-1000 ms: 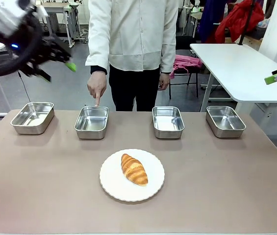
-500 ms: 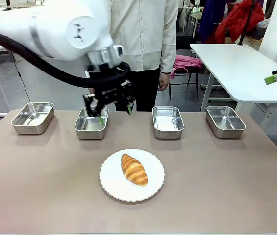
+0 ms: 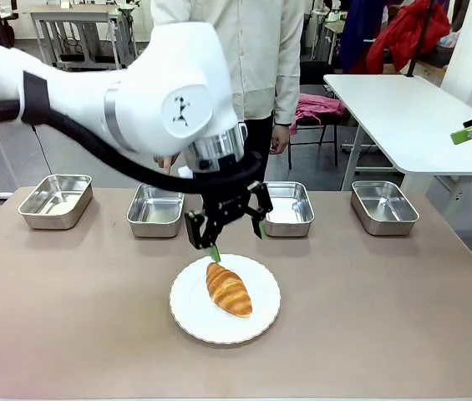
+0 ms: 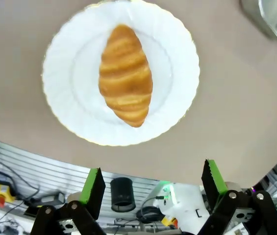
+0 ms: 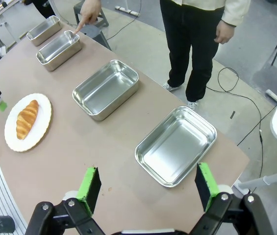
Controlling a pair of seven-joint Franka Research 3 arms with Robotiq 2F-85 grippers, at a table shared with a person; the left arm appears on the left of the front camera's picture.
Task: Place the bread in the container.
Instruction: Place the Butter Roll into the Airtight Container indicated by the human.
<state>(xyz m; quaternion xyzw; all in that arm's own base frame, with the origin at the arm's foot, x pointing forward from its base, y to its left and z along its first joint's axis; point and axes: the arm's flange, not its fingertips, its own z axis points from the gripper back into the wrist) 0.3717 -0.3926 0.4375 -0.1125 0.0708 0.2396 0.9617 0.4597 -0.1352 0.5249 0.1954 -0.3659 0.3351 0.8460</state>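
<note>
The bread (image 3: 228,289) lies on a white plate (image 3: 262,322) at the near centre of the counter (image 3: 68,309), its long axis running far-left to near-right. The left end effector (image 3: 238,241) hangs just above the plate's far edge, jaws wide apart, nothing gripped. In its wrist view the bread is seen ahead of the pads (image 4: 91,188), not yet betw. them. The right end effector (image 5: 147,185) is held off to the right, likewise spread & empty. Step judged: approach for the pick. For a good grasp the opening should be centred over the bread's thick middle, w/ pads set across its short width, not on the tapered ends. Descent should be stopped short of the plate & closure kept gentle, as the crust is likely to crush. The container (image 3: 155,209), 2nd from left of four pans (image 3: 286,209) in the far row, is pointed at by a person's hand (image 5: 88,9). Bare counter lies betw. plate & pans, so the far-left carry looks open. Pan rims must be cleared & the hand at the far rim avoided.
</note>
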